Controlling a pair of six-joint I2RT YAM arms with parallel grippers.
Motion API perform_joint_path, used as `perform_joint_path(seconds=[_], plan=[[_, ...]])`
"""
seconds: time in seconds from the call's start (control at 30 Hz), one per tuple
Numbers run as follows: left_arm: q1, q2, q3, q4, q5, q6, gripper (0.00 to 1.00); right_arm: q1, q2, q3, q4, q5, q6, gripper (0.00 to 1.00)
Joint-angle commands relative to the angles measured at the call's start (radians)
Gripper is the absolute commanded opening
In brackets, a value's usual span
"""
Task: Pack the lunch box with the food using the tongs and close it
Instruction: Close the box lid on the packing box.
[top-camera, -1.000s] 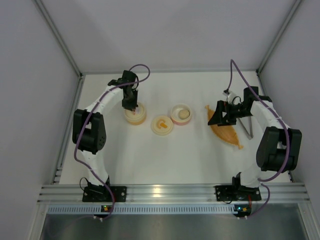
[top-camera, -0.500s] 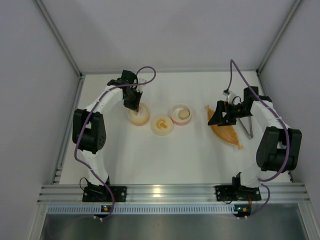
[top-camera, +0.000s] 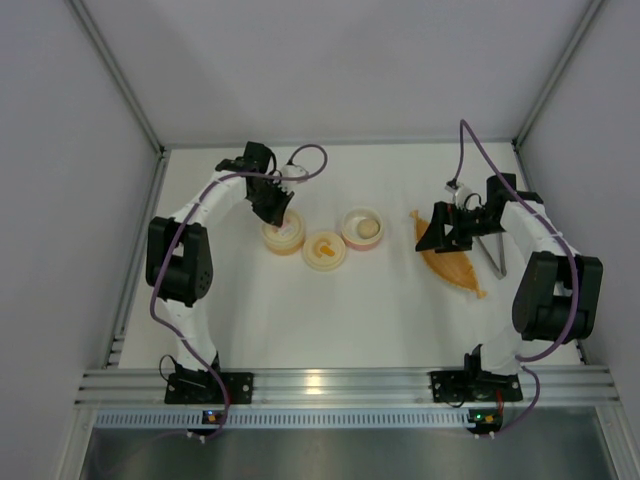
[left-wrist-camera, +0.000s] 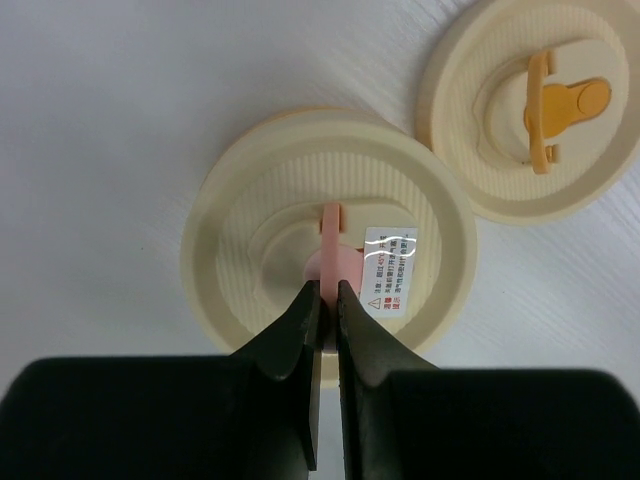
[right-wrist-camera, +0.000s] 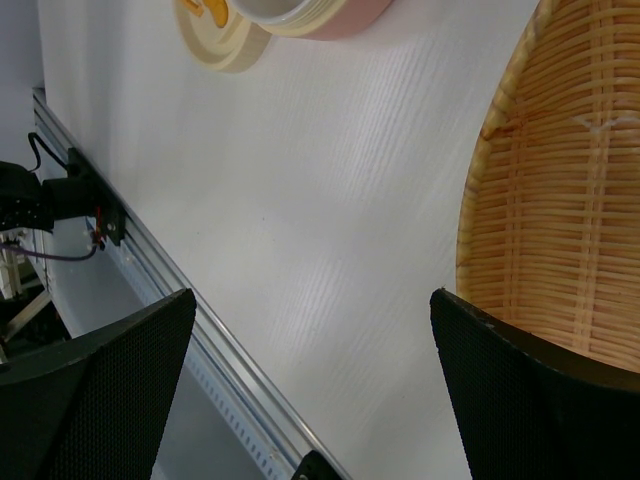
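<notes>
Lunch-box cream ribbed lid (left-wrist-camera: 240, 230): left gripper (left-wrist-camera: 327, 290) is pinching its pink tab (left-wrist-camera: 330, 262) between narrowed jaws, twisting the lid round; right gripper (right-wrist-camera: 310, 370) is gaping wide, empty.

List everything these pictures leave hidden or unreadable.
- What lies under the cream lid: left wrist view, the lid covers it.
- The pink tab: left wrist view, left fingers hide its near end.
- The tongs: top view, right arm covers their far ends.
- The woven tray: right wrist view, cut off by the right edge.
- The lid label: left wrist view, print too small, glare.
</notes>
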Motion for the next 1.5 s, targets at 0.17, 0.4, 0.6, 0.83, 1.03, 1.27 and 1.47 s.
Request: perform_joint_path(seconds=[0.17, 0.4, 0.6, 0.83, 1.03, 1.27, 1.47], plan=[[0.007, 0.029, 0.023, -0.100, 0.048, 0.219, 0.18, 0.002, 0.001, 0.040, -0.005, -0.023, -0.028, 1.00], [0.024, 0.020, 0.066, -0.132, 0.067, 0.247, 0.72, 0.002, 0.001, 0.041, -0.003, -0.028, -0.024, 0.99], [0.064, -0.055, 0.106, -0.057, 0.114, 0.098, 0.98, 0.002, -0.002, 0.043, -0.003, -0.032, -0.024, 0.99], [0.105, -0.158, 0.136, -0.034, 0.250, -0.033, 0.98, 0.002, -0.003, 0.043, -0.003, -0.037, -0.024, 0.99], [0.105, -0.121, 0.133, -0.129, 0.347, -0.112, 0.34, 0.002, 0.005, 0.043, 0.005, -0.045, -0.021, 0.99], [0.102, -0.070, 0.069, -0.099, 0.390, -0.171, 0.25, 0.002, 0.008, 0.050, 0.000, -0.043, -0.021, 0.99], [0.103, 0.017, 0.084, -0.092, 0.378, -0.177, 0.25, 0.002, 0.008, 0.052, -0.001, -0.032, -0.022, 0.99]])
